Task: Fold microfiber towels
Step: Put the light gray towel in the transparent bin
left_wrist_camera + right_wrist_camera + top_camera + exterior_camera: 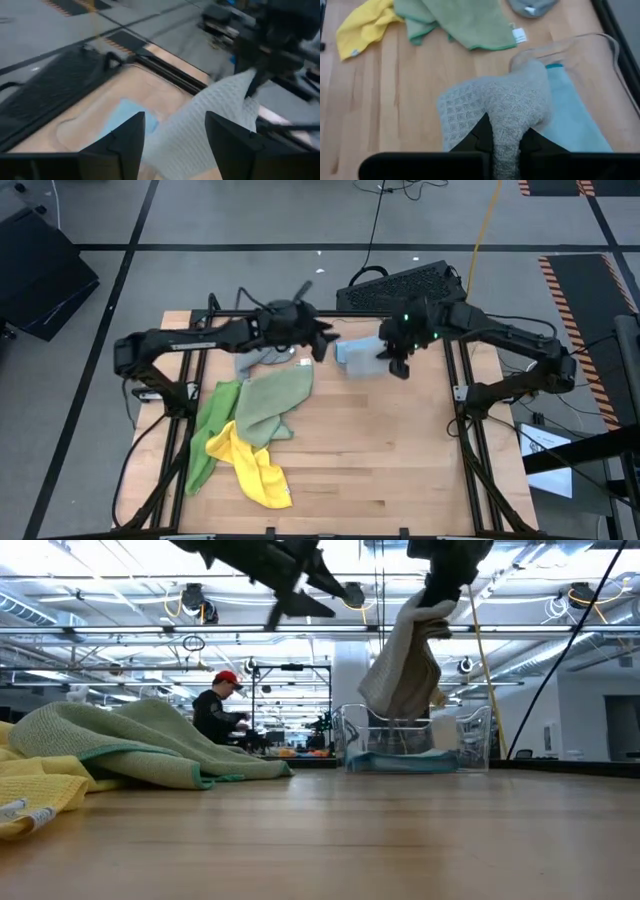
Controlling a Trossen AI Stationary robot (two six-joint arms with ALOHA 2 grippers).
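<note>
Now the right gripper (506,145) pinches a grey waffle-weave microfiber towel (495,107), hanging it over the clear plastic bin (415,745) that holds a light blue cloth (570,117). Judging by this, stowing is underway; next comes lowering and release. The left gripper (175,145) hovers nearby, parted and empty.

A: Where does the high view sit?
B: Straight above, looking down on the whole counter (400,450). The low one sits at counter height, facing level into the room.
A: And the wrist cameras?
B: Close in. The right one looks down on the clear bin (580,50), at its two o'clock; the low view shares that bin (415,740).
</note>
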